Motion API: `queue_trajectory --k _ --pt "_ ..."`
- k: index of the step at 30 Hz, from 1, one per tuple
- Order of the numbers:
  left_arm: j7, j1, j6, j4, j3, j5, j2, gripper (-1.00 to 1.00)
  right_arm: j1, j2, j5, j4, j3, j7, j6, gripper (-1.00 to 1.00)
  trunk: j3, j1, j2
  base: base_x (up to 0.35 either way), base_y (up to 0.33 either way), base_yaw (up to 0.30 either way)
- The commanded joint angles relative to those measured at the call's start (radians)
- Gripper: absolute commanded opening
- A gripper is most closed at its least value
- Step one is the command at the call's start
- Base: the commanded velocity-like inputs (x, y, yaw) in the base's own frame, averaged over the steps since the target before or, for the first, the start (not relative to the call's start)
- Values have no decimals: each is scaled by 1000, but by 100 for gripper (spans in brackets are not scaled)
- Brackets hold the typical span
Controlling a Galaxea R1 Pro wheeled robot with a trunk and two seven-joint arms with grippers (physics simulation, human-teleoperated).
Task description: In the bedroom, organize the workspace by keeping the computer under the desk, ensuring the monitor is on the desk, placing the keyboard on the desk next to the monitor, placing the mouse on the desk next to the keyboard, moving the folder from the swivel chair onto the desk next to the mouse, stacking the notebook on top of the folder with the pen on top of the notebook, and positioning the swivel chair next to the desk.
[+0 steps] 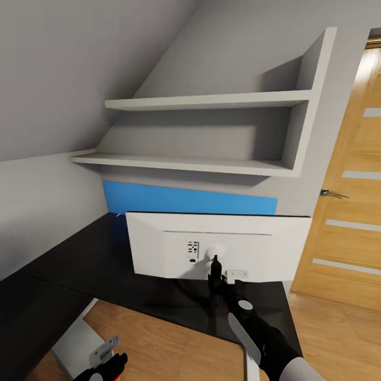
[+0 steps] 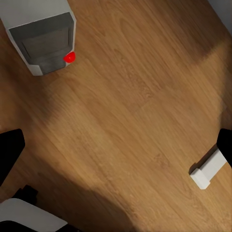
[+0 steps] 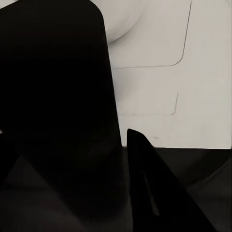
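The monitor (image 1: 159, 243) stands on the glossy black desk (image 1: 79, 254) with its white back toward me, in front of the blue back panel (image 1: 174, 198). My right gripper (image 1: 214, 267) reaches up to the thin black stand at the middle of the monitor's back and looks shut on it. The right wrist view has the white monitor back (image 3: 159, 72) close up behind a dark finger (image 3: 53, 96). The grey computer (image 1: 74, 346) sits on the floor under the desk, and its dark front and red dot face the open left gripper (image 2: 116, 145). The left gripper (image 1: 108, 362) hangs low beside the computer (image 2: 43, 38).
White wall shelves (image 1: 211, 100) hang above the desk under the sloped ceiling. An oak door (image 1: 354, 201) with frosted strips stands at the right. A white desk leg (image 2: 208, 171) rests on the light wood floor (image 2: 125, 106).
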Motion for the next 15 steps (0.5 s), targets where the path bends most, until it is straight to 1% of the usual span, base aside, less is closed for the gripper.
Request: queue_trajectory --k 1,6,15 --pt "7 -1 3 -2 1 9 0 100 -1 -1 -5 -3 3 -8 -1 -100 -2 0 -2 0 0 0" --pt "7 -1 3 -1 1 9 0 100 -1 -1 -5 -3 3 -9 -25 -100 -2 0 -2 0 0 0" --pt "7 -1 3 0 1 9 0 100 -1 -1 -4 -3 3 -9 -32 -100 -2 0 -2 0 0 0"
